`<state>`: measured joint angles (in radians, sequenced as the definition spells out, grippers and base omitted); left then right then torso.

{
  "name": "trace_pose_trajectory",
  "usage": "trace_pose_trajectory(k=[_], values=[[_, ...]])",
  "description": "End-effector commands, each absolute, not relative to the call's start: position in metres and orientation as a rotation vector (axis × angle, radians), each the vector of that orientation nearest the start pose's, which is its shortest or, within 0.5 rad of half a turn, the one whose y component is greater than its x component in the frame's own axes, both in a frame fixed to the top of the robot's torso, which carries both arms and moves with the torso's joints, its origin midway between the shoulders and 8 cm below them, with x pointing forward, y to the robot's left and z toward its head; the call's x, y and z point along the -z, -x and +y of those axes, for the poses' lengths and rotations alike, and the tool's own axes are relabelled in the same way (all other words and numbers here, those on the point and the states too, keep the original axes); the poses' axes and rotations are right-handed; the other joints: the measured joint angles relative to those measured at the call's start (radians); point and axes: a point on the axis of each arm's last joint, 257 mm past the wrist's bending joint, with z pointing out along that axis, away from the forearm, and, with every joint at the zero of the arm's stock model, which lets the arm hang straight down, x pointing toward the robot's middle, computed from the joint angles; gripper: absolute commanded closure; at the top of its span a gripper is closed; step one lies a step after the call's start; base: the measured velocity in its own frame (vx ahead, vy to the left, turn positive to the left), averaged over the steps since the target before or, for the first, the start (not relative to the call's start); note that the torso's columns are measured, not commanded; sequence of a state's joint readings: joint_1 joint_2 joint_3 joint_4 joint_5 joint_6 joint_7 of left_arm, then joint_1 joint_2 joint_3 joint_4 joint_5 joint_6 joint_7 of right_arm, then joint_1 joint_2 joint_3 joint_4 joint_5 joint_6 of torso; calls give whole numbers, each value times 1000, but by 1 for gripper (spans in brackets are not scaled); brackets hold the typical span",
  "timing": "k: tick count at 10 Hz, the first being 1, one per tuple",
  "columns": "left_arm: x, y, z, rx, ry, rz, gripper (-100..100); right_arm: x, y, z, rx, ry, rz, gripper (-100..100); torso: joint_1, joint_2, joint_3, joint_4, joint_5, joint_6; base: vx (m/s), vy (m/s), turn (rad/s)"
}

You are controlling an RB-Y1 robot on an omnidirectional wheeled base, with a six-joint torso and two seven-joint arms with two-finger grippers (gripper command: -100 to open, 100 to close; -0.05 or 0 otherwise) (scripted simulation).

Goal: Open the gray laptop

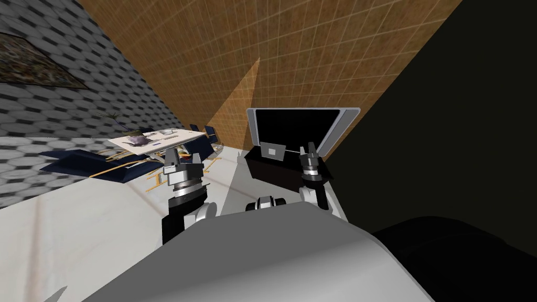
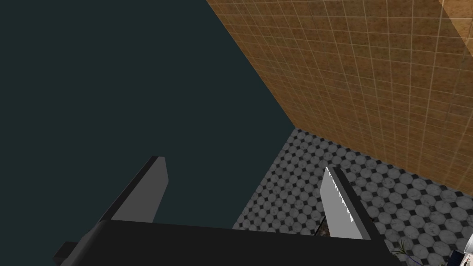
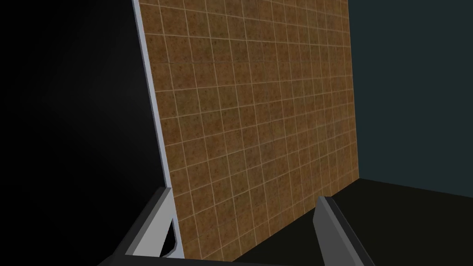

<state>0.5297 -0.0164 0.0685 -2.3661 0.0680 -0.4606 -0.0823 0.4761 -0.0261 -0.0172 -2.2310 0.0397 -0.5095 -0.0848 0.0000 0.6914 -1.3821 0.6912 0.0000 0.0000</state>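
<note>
Brown tiled wall (image 1: 293,57) is seen behind everything. A white table (image 1: 157,137) with blue chairs (image 1: 84,162) is set well apart on the robot's left, not involved.

Gray laptop (image 1: 301,131) is placed straight ahead on a dark surface (image 1: 262,175), in front of the wall. Lid is not yet opened; the big black screen behind it is a TV.

Right tool (image 3: 245,196) is raised in front of the TV's right part, still short of the laptop. It is spread wide, nothing gripped. In the right wrist view the TV's thin grey edge (image 3: 152,115) is seen behind one finger (image 3: 154,231); farther off, not touched.

Left tool (image 2: 244,164) is held up on the left, well apart from the laptop, spread wide, nothing held.

Step judged: opening has not begun, with the right tool still at the approach stage. Next move: the right tool is to be brought closer to the laptop to open its lid.
</note>
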Motion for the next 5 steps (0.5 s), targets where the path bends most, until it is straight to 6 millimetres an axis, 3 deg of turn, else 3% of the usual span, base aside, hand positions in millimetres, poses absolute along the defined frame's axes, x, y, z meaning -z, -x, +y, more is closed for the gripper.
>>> trace_pose_trajectory(k=[1, 5], values=[[-47, -324, 310, 1194, 653, 564, 0, -4, -360, -272, -1303, -621, 723, -100, 1, 33, -69, 33, 0, 0, 49, 40, -27], [-47, -324, 310, 1194, 653, 564, 0, 26, -380, -267, -1144, -542, 902, -100, 1, 45, -95, 46, 0, 0, 94, 88, -46]])
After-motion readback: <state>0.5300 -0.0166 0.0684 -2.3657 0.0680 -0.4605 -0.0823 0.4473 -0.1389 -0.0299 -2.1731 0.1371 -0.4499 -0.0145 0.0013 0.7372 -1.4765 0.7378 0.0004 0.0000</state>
